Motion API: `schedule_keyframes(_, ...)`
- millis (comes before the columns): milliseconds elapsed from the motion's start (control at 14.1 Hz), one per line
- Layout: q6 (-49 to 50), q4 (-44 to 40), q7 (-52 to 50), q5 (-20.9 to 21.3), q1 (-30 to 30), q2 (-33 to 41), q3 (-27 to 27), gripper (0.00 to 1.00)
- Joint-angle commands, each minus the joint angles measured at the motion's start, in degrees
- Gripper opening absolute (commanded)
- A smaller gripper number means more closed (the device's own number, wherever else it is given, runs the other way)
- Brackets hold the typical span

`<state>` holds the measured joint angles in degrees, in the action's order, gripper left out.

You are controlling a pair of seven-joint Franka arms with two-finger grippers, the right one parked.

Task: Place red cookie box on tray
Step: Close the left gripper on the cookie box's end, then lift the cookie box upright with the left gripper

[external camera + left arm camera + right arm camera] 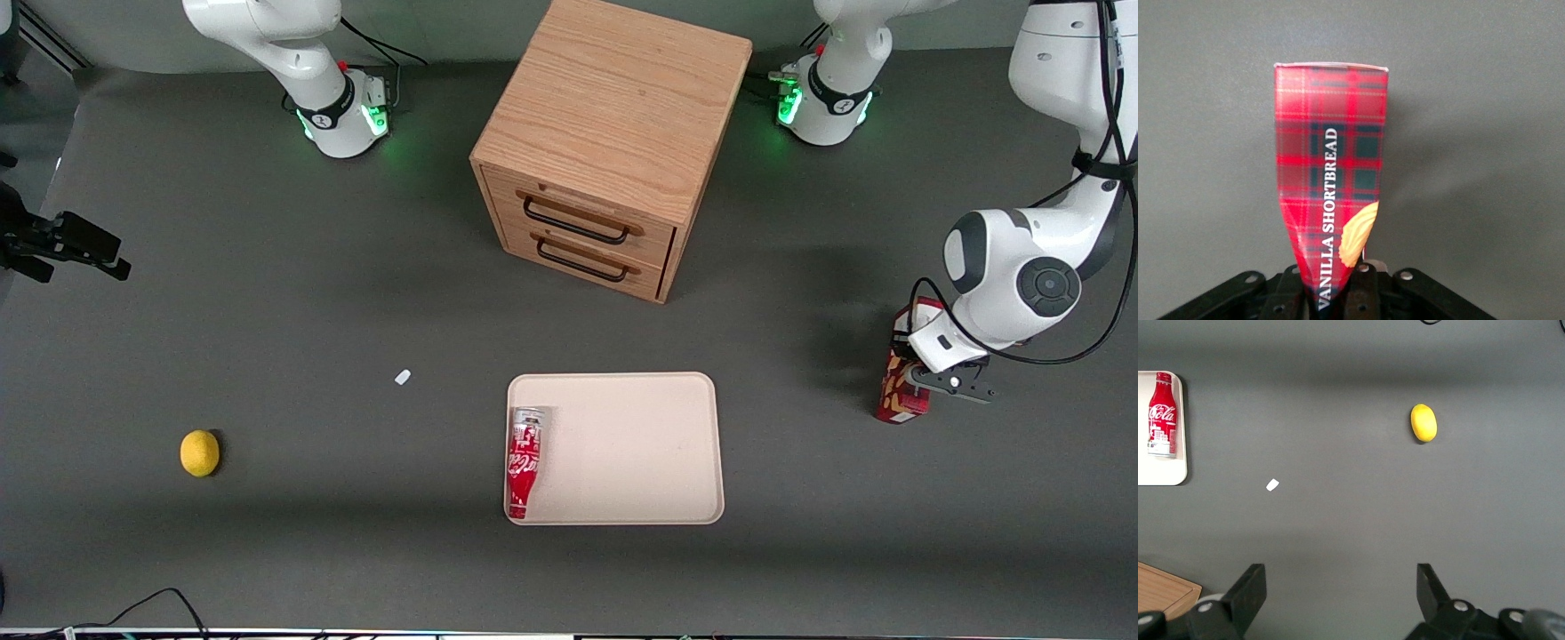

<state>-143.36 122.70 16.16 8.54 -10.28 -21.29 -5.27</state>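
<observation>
The cola bottle [524, 461] is the thing closest to the front camera. It lies flat inside the tray [640, 444], along the tray's edge that faces the parked arm's end of the table [267, 311]. It is red, and white curly letters on it read "Coca-Cola". It just rests there and takes up a thin strip, so most of the tray is bare for another thing.

Toward the parked arm's end, well apart from the tray, sits a yellow lemon [199, 452]. A tiny white scrap [403, 377] lies between the lemon and the tray. Farther from the front camera than the tray stands a wooden drawer cabinet [605, 142], with its two dark handles facing the tray.

Toward the working arm's end, well apart from the tray, is the red cookie box [900, 391]. It stands on its long narrow side. The end effector [951, 378] is clenched on its top part, and the box looks pinched thin where the fingers [1361, 293] squeeze it. I think the hold is tight so the box can be lifted and carried over to the tray. White letters down the box say "VANILLA SHORTBREAD", next to a picture of a tan cookie.
</observation>
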Motion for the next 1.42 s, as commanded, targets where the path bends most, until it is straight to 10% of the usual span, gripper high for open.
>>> schedule_keyframes(0, 0.3, -0.8, -0.3, 0.6, 0.9, -0.2, 0.6, 0.00)
schedule_keyframes(780, 32.4, -25.3, -1.7, -6.8, 3.5, 4.4, 0.3, 0.00)
schedule_keyframes(1346, 48.5, -51.2, -22.6, -7.3, 11.1, -4.2, -5.0, 0.00)
